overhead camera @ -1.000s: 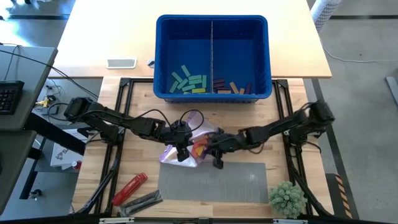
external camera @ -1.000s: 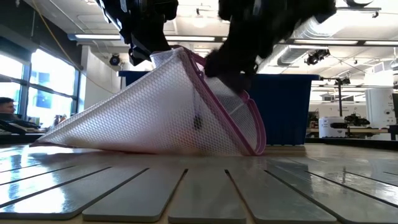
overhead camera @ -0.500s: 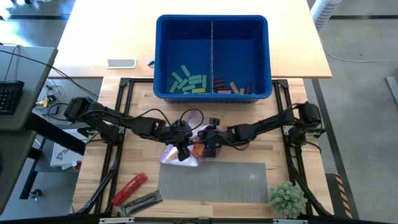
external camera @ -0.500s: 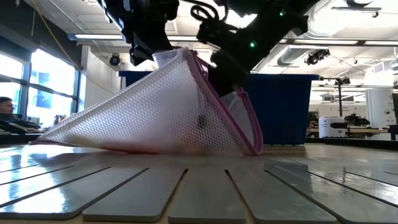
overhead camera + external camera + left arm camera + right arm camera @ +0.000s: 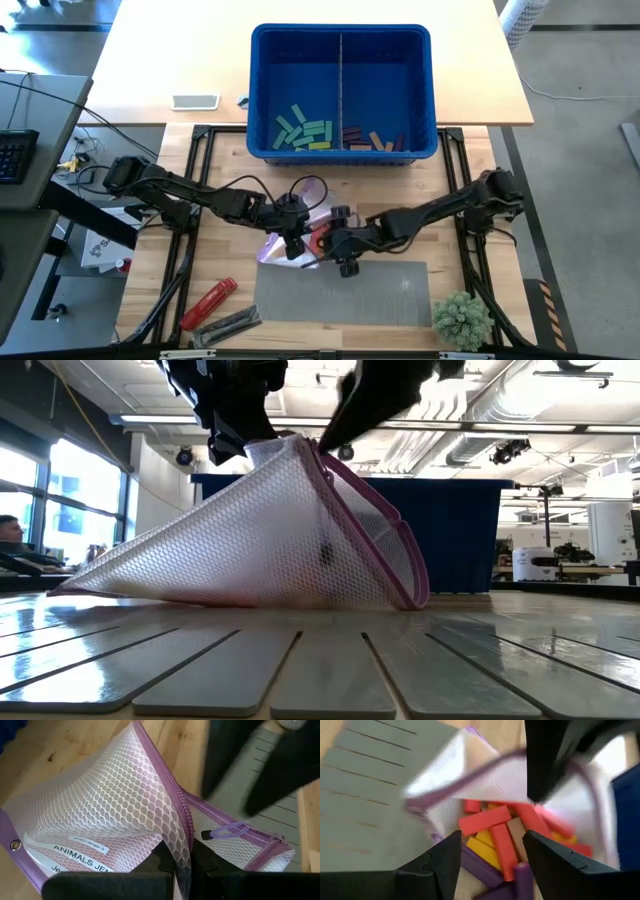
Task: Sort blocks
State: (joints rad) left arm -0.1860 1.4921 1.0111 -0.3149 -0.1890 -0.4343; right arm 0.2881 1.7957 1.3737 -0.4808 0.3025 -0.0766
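A white mesh bag (image 5: 115,805) with a purple zipper edge stands like a tent on the wooden table, its mouth held up. My left gripper (image 5: 182,862) is shut on it (image 5: 292,246). Red, yellow, purple and tan blocks (image 5: 495,837) lie inside the bag's mouth. My right gripper (image 5: 490,865) hovers open just outside the mouth (image 5: 345,264), with nothing between its fingers. More blocks (image 5: 305,130) lie in both halves of the blue bin (image 5: 340,30). My left gripper pinches the upper lip of the bag's mouth at the purple zipper edge (image 5: 184,837) between its two fingers. The fingers slant down from above. That lip is lifted into a peak (image 5: 290,445). The bag's lower side rests on the table (image 5: 230,598).
A grey slatted mat (image 5: 340,292) lies near the table's front edge. A red tool (image 5: 208,303) and a dark one lie at the near left, and a green plant (image 5: 462,318) stands at the near right. The bin stands across the far side.
My right gripper reached toward the far edge into the bag's mouth. It then drew back toward the near edge and up, clear of the mouth. The bag has kept its tent shape.
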